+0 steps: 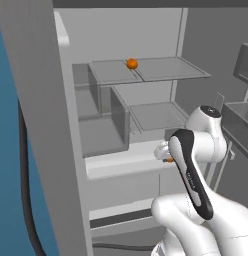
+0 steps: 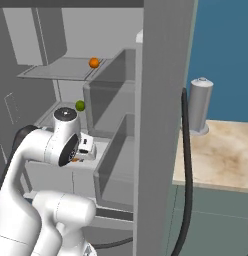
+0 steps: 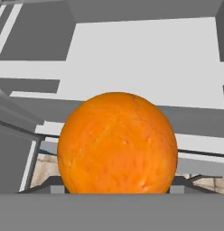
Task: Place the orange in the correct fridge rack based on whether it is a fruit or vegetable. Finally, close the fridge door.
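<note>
Hand view: claw (image 3: 117, 191) grips orange (image 3: 117, 143).

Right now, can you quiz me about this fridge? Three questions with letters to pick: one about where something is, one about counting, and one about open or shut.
1. Where is the green ball?
A. On the stone counter
B. On a fridge shelf
C. On top of the grey cylinder

2. How many balls lie on the fridge shelves?
A. None
B. Two
C. Five

3. How is the fridge door?
A. Open
B. Shut
C. Taken off

Answers:
1 B: the green ball sits on the lower shelf.
2 B: the green ball, plus an orange ball one shelf higher.
3 A: the fridge door stands swung out, so the inside shows.
</note>
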